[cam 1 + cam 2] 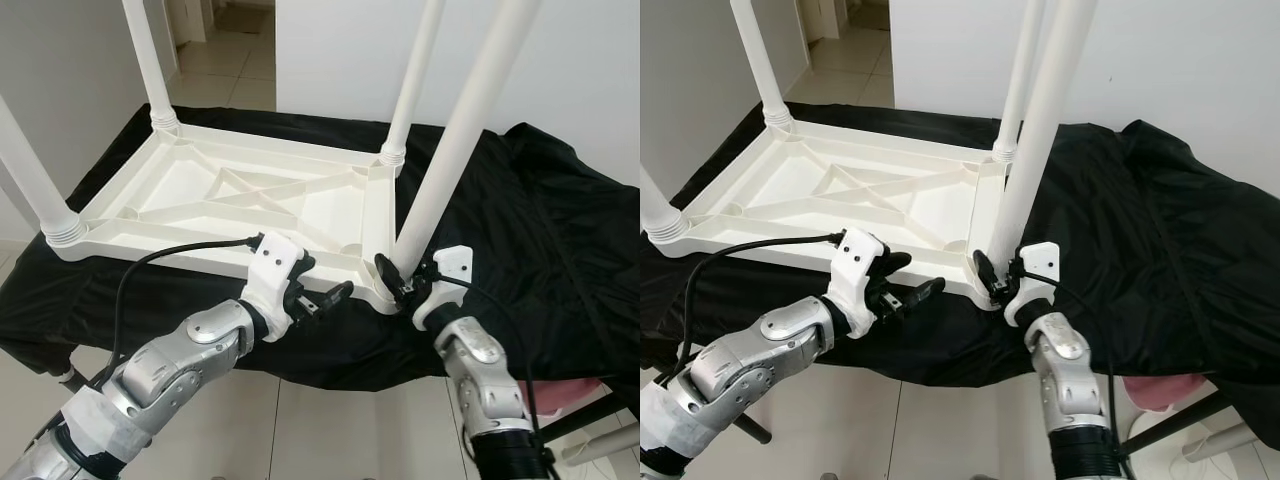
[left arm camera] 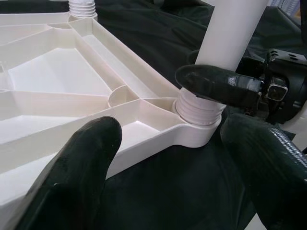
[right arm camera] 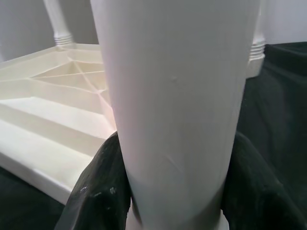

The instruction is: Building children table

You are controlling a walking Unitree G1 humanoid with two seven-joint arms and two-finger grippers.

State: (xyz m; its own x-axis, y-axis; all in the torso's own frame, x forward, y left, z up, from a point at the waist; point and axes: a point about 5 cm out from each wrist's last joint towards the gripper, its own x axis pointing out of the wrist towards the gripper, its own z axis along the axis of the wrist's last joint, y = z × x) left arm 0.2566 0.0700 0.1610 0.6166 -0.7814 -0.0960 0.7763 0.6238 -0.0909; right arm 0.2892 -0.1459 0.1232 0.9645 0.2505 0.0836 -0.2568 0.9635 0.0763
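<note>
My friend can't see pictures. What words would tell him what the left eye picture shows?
The robot's right gripper grips the bottom of a white table leg at the near corner of an upside-down white children's table lying on black cloth. Its left gripper hovers open beside that corner; three other legs stand up.

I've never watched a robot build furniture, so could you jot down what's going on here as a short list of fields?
Table top: white plastic table top lying upside down on a black cloth
Legs fitted: three white legs upright in the other corners
Fourth leg: near-corner leg, upright, its threaded end in the socket
Right end effector: fingers closed around the base of that leg
Left end effector: open, just beside the near edge, holding nothing
Floor: pale tiles
</note>
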